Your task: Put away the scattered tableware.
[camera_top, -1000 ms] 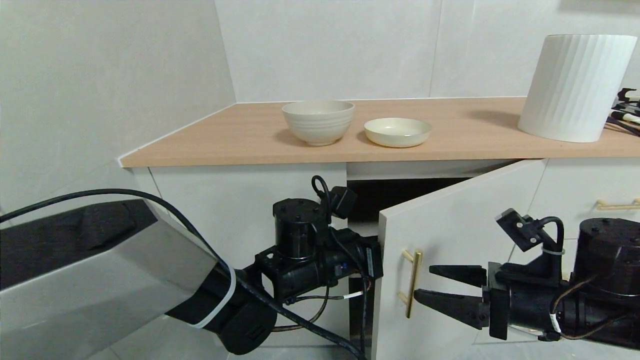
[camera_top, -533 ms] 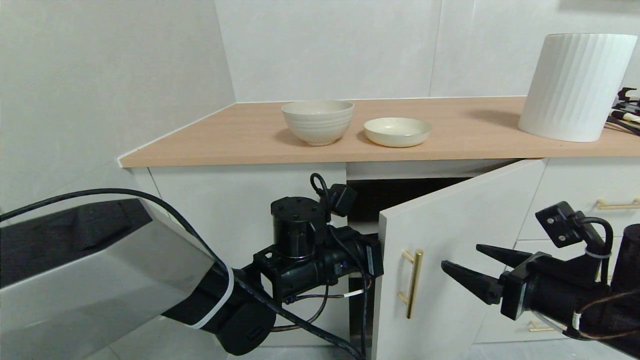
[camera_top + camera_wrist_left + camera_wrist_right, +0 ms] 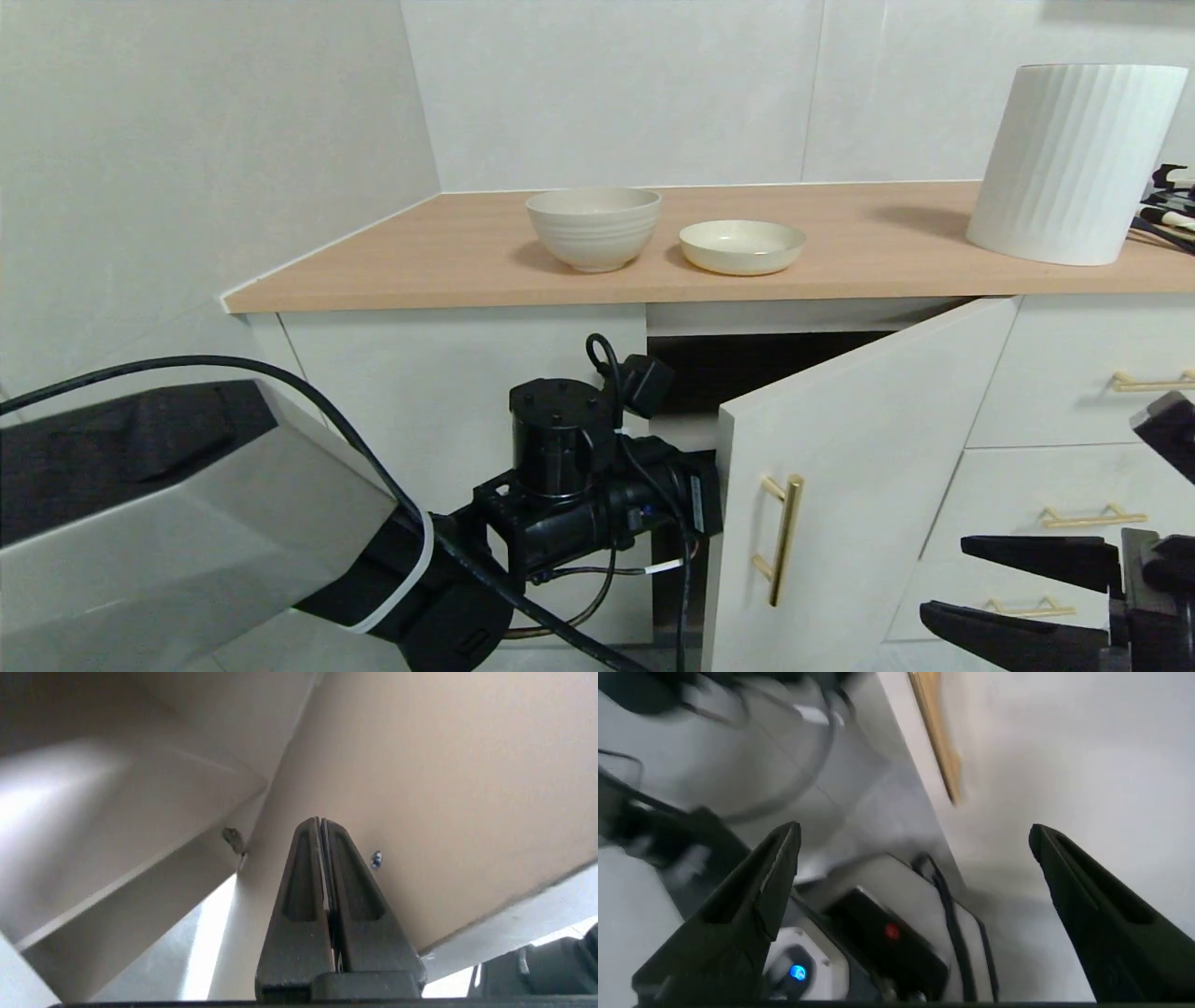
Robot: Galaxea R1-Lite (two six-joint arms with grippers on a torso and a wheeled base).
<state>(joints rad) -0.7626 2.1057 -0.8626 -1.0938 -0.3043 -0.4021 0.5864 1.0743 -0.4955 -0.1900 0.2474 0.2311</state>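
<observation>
— Where is the tableware found?
— A cream ribbed bowl (image 3: 594, 227) is set on the wooden countertop (image 3: 439, 266), toward the front edge. A shallow cream dish (image 3: 742, 246) is set just to its right, apart from it. Both are stood upright.
— What else is kept up there?
— A tall white fluted container (image 3: 1074, 159) is stood at the right end. Dark utensils (image 3: 1167, 210) are laid beside it at the edge (too little of them is seen for them to be named).
— And below?
— The cabinet door (image 3: 840, 439) is swung partly open, and its gold handle (image 3: 780, 539) is fixed near the free edge. To the right, drawers (image 3: 1083, 392) with gold pulls are shut.
— How is the left gripper held?
— The left gripper (image 3: 320, 840) is pressed closed, finger against finger, with nothing caught between. It is placed behind the door's free edge, by the door's inner face. Whether the panel is touched cannot be told.
— And the right gripper?
— The right gripper (image 3: 945, 577) is spread wide with nothing gripped. It is held low and near, to the right of the handle and apart from it.
— Can any writing be read?
— A small white tag (image 3: 661, 567) is seen on a cable of the left arm, but whatever is on it cannot be made out.
</observation>
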